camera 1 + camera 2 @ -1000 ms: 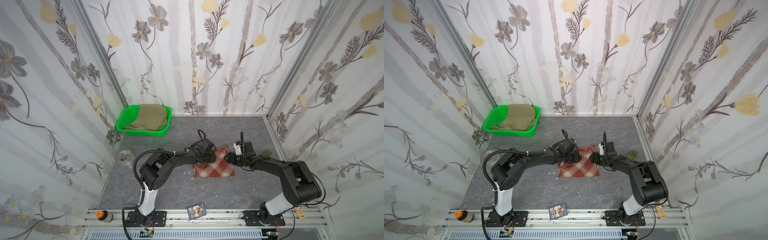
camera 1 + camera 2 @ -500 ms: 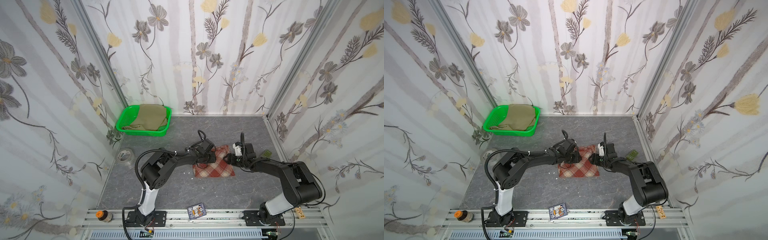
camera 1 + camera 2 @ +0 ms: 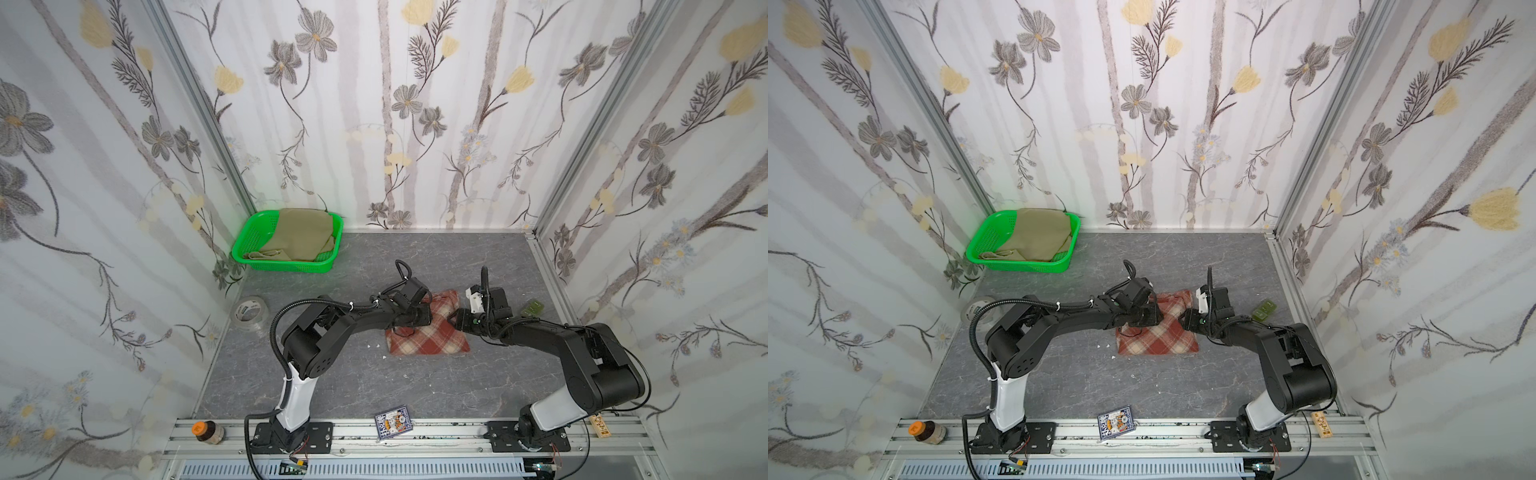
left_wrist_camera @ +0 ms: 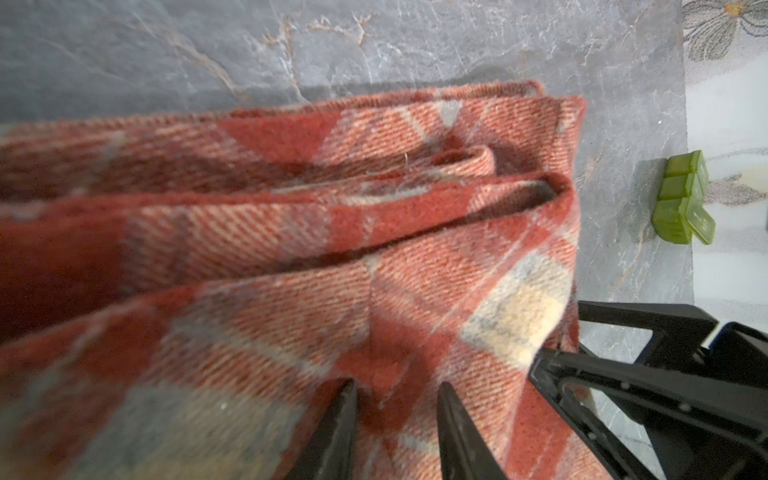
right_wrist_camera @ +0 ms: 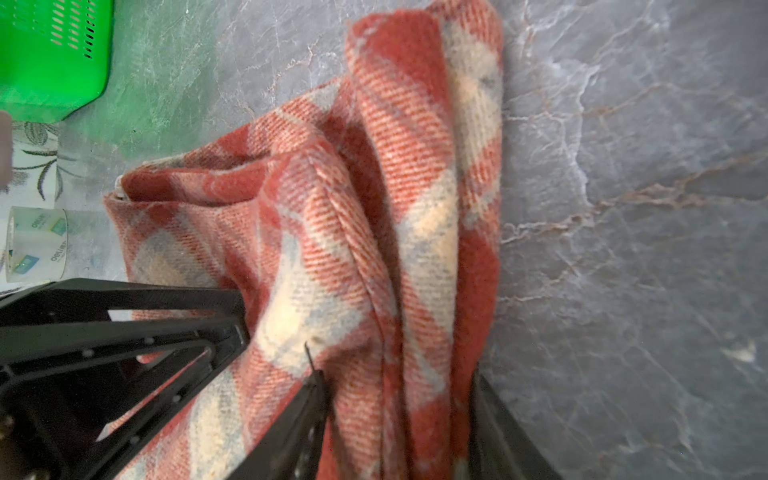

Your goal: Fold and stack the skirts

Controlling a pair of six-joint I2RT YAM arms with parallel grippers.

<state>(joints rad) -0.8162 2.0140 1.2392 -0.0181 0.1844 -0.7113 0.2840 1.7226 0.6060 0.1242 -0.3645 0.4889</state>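
The plaid skirt (image 3: 428, 334) (image 3: 1158, 334) lies folded in thick layers on the grey floor, in the middle. My left gripper (image 3: 419, 319) (image 4: 397, 395) comes in from its left and is shut on a ridge of the top layer. My right gripper (image 3: 458, 324) (image 5: 399, 386) comes in from the right, its fingers still closing around the stacked folded edge (image 5: 415, 291). The khaki skirt (image 3: 300, 239) (image 3: 1038, 232) lies bunched in the green basket (image 3: 246, 249) at the back left, away from both grippers.
A tape roll (image 3: 249, 309) lies by the left wall. A small green box (image 3: 533, 308) (image 4: 681, 199) sits near the right wall. A card pack (image 3: 392, 424) and a bottle (image 3: 206, 431) rest on the front rail.
The right gripper's jaws have narrowed onto the plaid skirt's folded edge. The left gripper keeps its grip, and both arms have hardly moved.
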